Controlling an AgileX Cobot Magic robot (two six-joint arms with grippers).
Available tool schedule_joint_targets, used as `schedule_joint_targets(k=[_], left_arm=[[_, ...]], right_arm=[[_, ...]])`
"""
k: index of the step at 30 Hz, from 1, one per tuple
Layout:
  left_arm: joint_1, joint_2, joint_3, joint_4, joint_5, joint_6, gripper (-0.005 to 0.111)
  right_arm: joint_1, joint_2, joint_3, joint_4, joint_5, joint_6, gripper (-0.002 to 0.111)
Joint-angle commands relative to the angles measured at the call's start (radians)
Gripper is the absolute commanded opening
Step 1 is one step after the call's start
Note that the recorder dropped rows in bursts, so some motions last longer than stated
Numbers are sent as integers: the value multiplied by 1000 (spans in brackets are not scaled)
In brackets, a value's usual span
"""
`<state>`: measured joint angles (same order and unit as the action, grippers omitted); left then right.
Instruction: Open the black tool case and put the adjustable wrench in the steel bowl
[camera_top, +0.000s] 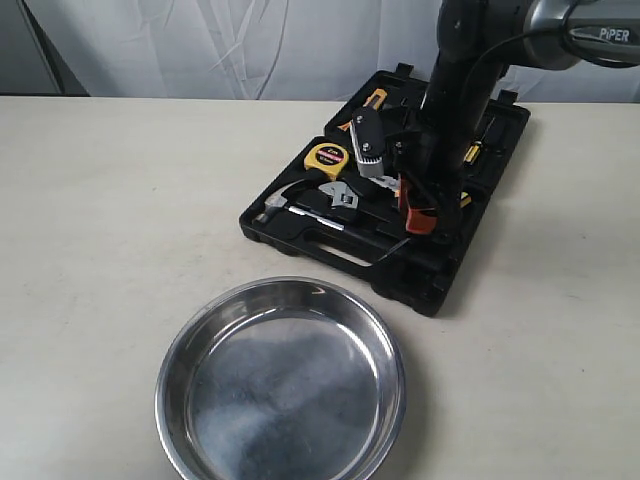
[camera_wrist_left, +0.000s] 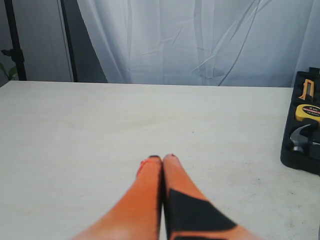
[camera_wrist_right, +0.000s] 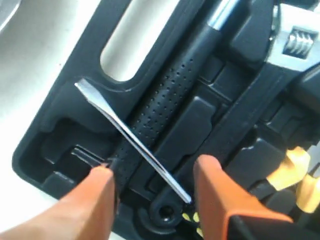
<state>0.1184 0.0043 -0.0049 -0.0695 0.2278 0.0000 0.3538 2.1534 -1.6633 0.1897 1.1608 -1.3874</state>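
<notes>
The black tool case (camera_top: 300, 232) lies open flat at the back right of the table, with tools in its moulded slots. The adjustable wrench (camera_top: 342, 197) rests in the near half; its silver head (camera_wrist_right: 294, 41) and black handle run down to a holed end (camera_wrist_right: 165, 215). My right gripper (camera_top: 414, 214) is lowered into the case and open (camera_wrist_right: 154, 169), its orange fingers (camera_wrist_right: 210, 185) straddling the wrench's handle end and the hammer's handle (camera_wrist_right: 170, 100). The empty steel bowl (camera_top: 285, 390) sits in front. My left gripper (camera_wrist_left: 162, 159) is shut on nothing above bare table.
A flat screwdriver blade (camera_wrist_right: 125, 131) slants across the hammer's handle between my right fingers. A yellow tape measure (camera_top: 326, 157), a hammer head (camera_top: 275, 205) and pliers (camera_top: 366, 140) also fill the case. The case's edge (camera_wrist_left: 300, 156) shows in the left wrist view.
</notes>
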Motion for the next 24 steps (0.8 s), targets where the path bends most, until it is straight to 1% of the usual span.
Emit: schedule_joint_targets(k=[1, 8, 10, 11, 12, 14, 16, 24], left_arm=[[1, -4, 5, 5, -11, 0, 0], [1, -4, 5, 5, -11, 0, 0], [1, -4, 5, 5, -11, 0, 0], [1, -4, 5, 5, -11, 0, 0], [1, -4, 5, 5, -11, 0, 0], [1, -4, 5, 5, -11, 0, 0], [1, -4, 5, 5, -11, 0, 0], [1, -4, 5, 5, -11, 0, 0]], right_arm=[[-4, 38, -5, -4, -8, -37, 48], [-4, 72, -5, -3, -34, -53, 48], [-4, 76, -5, -3, -38, -53, 46], [-4, 77, -5, -3, -40, -53, 42], [-4, 79, -5, -3, -40, -53, 36], [-4, 79, -5, -3, -40, -53, 21], [-4, 79, -5, -3, -40, -53, 1], [-4, 76, -7, -1, -54, -44, 0]])
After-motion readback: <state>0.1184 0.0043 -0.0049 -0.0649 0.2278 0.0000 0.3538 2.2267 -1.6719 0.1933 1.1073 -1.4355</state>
